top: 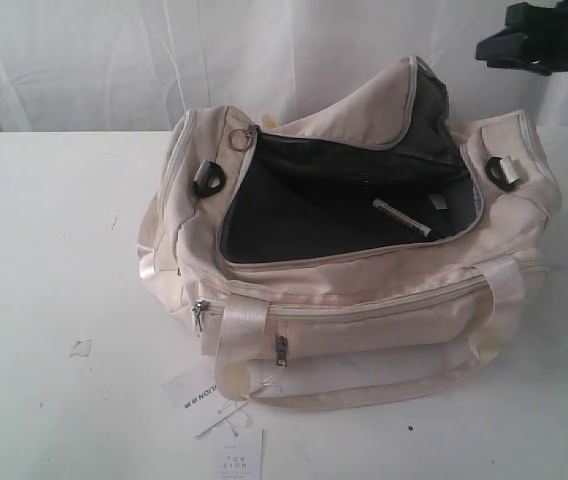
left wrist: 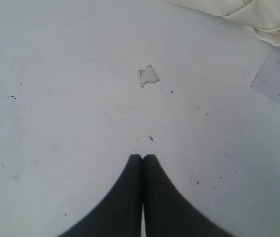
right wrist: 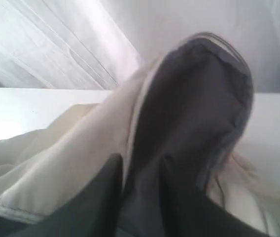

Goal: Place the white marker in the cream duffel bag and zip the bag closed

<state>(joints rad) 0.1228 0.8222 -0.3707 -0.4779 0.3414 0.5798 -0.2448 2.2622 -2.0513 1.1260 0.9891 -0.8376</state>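
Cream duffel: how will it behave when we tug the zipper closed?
Probably floppy: the cream duffel bag sags and its top flap stands creased, so fabric may bunch while zipping. Likely light, holding only the white marker as far as shows, so it may slide on the smooth table unless braced.

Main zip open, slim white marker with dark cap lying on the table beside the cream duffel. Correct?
No: the slim white marker with dark cap lies inside the soft cream fabric duffel bag, on its dark lining, not on the table. Exterior view shows it. The main zip is open.
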